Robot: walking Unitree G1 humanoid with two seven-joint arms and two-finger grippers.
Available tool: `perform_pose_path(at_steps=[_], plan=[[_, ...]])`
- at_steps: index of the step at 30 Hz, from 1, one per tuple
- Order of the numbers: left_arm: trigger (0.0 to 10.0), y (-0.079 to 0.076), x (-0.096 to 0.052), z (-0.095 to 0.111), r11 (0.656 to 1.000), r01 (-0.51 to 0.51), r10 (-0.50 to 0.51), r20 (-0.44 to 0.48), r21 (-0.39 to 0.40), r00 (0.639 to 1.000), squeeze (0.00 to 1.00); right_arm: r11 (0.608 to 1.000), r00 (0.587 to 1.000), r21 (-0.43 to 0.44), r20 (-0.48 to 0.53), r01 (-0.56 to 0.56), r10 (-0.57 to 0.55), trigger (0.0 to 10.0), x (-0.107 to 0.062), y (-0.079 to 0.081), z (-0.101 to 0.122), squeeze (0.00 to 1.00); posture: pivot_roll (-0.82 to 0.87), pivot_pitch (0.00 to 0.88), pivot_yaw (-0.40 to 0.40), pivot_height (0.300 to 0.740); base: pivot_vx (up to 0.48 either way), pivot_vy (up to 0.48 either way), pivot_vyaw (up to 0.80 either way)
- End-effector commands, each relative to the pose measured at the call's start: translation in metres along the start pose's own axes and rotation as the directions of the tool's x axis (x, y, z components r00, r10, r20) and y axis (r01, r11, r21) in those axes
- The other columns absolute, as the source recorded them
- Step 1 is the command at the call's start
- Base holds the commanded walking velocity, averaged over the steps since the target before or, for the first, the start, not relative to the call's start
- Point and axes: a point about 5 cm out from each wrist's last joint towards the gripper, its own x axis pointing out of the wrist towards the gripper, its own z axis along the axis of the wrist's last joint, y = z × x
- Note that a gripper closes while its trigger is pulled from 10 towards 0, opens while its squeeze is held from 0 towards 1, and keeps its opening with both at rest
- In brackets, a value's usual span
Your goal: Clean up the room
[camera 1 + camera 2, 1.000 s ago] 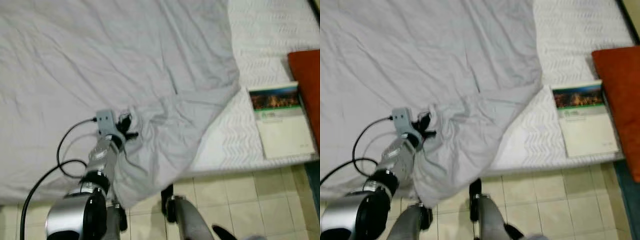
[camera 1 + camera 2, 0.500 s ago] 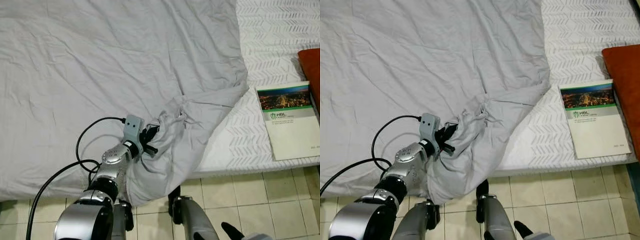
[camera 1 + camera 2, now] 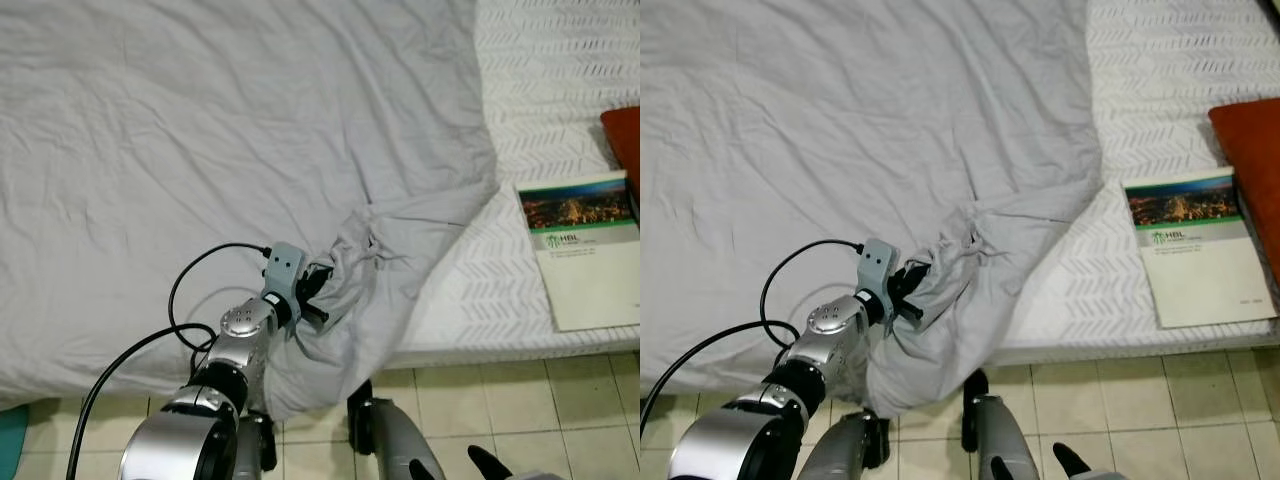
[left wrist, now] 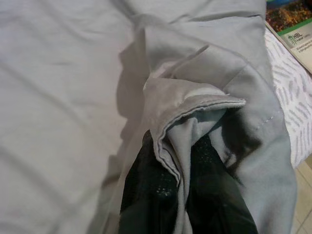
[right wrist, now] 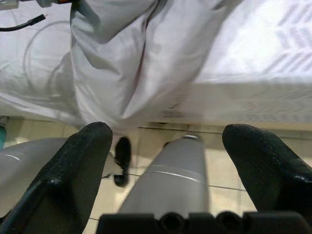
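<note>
seen from a head camera looking down over the near edge of a bed. nearest, low in the head view, two silver robot legs (image 3: pixel 395 450) standing on pale beige floor tiles (image 3: pixel 560 410). right gripper (image 5: pixel 168 161) hanging low over those tiles beside the legs, its two black fingers (image 5: pixel 73 165) spread wide apart with nothing between them. on the robot's left, a silver left arm (image 3: pixel 235 345) reaching forward and up to the bed, trailing a black cable (image 3: pixel 195 285) that loops across the bedding. at the arm's tip, left gripper (image 3: pixel 316 297) pinched tight on a bunched corner of a pale grey sheet (image 3: pixel 250 130); in the left wrist view, both black fingers (image 4: pixel 146 195) pressed against a stitched fold of the hem (image 4: pixel 204 109), cloth sandwiched between them. from the grip, loose sheet draping down over the bed edge toward the floor, and a crumpled ridge running away toward the robot's right. beyond and to the left, the rest of the grey sheet spread wrinkled across most of the bed. to the right, bare white mattress cover (image 3: pixel 550 90) with a raised chevron pattern. lying flat on it near the bed edge, well apart from the gripper, a white booklet (image 3: pixel 585 255) with a dark city photo across its top. just past the booklet, at the right border, the corner of an orange-red cushion (image 3: pixel 1250 150).
</note>
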Motion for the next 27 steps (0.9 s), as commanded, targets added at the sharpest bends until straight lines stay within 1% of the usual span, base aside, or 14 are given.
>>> perform_pose_path(at_steps=[1, 2, 3, 4, 5, 8, 11, 14, 18, 20, 23, 24, 26, 27], plan=[[10.0, -0.028, 0.005, -0.022, 0.997, 0.066, -0.068, -0.08, -0.031, 0.994, 0.0, 1.0, 0.999, -0.009, -0.047, -0.005, 0.005, 10.0, -0.007, -0.003, -0.003, 0.0, -0.38, 0.51, -0.058, 0.74, 0.0, -0.48, 0.0], [10.0, -0.036, 0.007, -0.024, 0.996, 0.077, -0.08, -0.089, -0.038, 0.993, 0.0, 1.0, 0.999, -0.019, -0.053, -0.01, 0.009, 10.0, -0.008, -0.005, -0.002, 0.0, -0.38, 0.507, -0.065, 0.74, 0.0, -0.48, 0.0], [10.0, -0.036, 0.007, -0.024, 0.996, 0.077, -0.08, -0.089, -0.038, 0.993, 0.0, 1.0, 0.999, -0.019, -0.053, -0.01, 0.009, 10.0, -0.008, -0.005, -0.002, 0.0, -0.38, 0.507, -0.065, 0.74, 0.0, -0.48, 0.0], [10.0, -0.04, 0.008, -0.025, 0.996, 0.085, -0.088, -0.092, -0.043, 0.992, 0.0, 1.0, 0.998, -0.024, -0.056, -0.012, 0.011, 10.0, -0.009, -0.007, -0.002, 0.0, -0.38, 0.502, -0.072, 0.74, 0.0, -0.48, 0.0], [10.0, -0.05, 0.011, -0.028, 0.994, 0.1, -0.104, -0.103, -0.049, 0.989, 0.0, 0.999, 0.998, -0.032, -0.06, -0.018, 0.016, 10.0, -0.01, -0.009, -0.001, 0.0, -0.38, 0.496, -0.085, 0.74, 0.0, -0.48, 0.0], [10.0, -0.065, 0.014, -0.033, 0.989, 0.13, -0.137, -0.117, -0.064, 0.984, 0.0, 0.999, 0.998, -0.04, -0.063, -0.031, 0.028, 10.0, -0.01, -0.011, 0.001, 0.0, -0.38, 0.478, -0.099, 0.74, 0.0, -0.48, 0.0], [10.0, -0.076, 0.015, -0.037, 0.985, 0.157, -0.164, -0.126, -0.067, 0.978, 0.0, 0.998, 0.997, -0.042, -0.063, -0.039, 0.036, 10.0, -0.008, -0.012, 0.001, 0.0, -0.38, 0.472, -0.103, 0.74, 0.0, -0.48, 0.0], [10.0, -0.083, 0.014, -0.041, 0.981, 0.179, -0.187, -0.129, -0.075, 0.974, 0.0, 0.998, 0.997, -0.042, -0.065, -0.045, 0.042, 10.0, -0.007, -0.012, 0.002, 0.0, -0.38, 0.467, -0.103, 0.74, 0.0, -0.48, 0.0], [10.0, -0.102, 0.008, -0.057, 0.965, 0.25, -0.259, -0.166, -0.073, 0.951, 0.0, 0.998, 0.996, -0.04, -0.069, -0.055, 0.052, 10.0, -0.006, -0.011, 0.001, 0.0, -0.37, 0.464, -0.099, 0.74, 0.0, -0.48, 0.0], [10.0, -0.112, 0.005, -0.066, 0.956, 0.279, -0.292, -0.184, -0.091, 0.939, 0.0, 0.997, 0.996, -0.036, -0.073, -0.061, 0.058, 10.0, -0.006, -0.01, 0.0, 0.0, -0.37, 0.466, -0.098, 0.74, 0.0, -0.48, 0.0], [10.0, -0.132, -0.004, -0.082, 0.933, 0.351, -0.361, -0.233, -0.082, 0.903, 0.0, 0.997, 0.994, -0.032, -0.081, -0.072, 0.069, 10.0, -0.006, -0.008, -0.001, 0.0, -0.37, 0.465, -0.099, 0.74, 0.0, -0.48, 0.0], [10.0, -0.138, -0.007, -0.09, 0.931, 0.359, -0.363, -0.274, -0.068, 0.891, 0.0, 0.997, 0.994, -0.032, -0.083, -0.076, 0.073, 10.0, -0.006, -0.008, -0.001, 0.0, -0.37, 0.466, -0.098, 0.74, 0.0, -0.349, 0.0], [10.0, -0.144, -0.013, -0.1, 0.929, 0.367, -0.362, -0.325, -0.047, 0.874, 0.0, 0.996, 0.993, -0.031, -0.085, -0.081, 0.078, 10.0, -0.005, -0.007, -0.001, 0.0, -0.37, 0.466, -0.098, 0.74, 0.0, -0.174, 0.0], [10.0, -0.144, -0.013, -0.1, 0.929, 0.367, -0.362, -0.325, -0.047, 0.874, 0.0, 0.996, 0.993, -0.031, -0.085, -0.081, 0.078, 10.0, -0.005, -0.007, -0.001, 0.0, -0.37, 0.466, -0.098, 0.74, 0.0, 0.0, 0.0]])
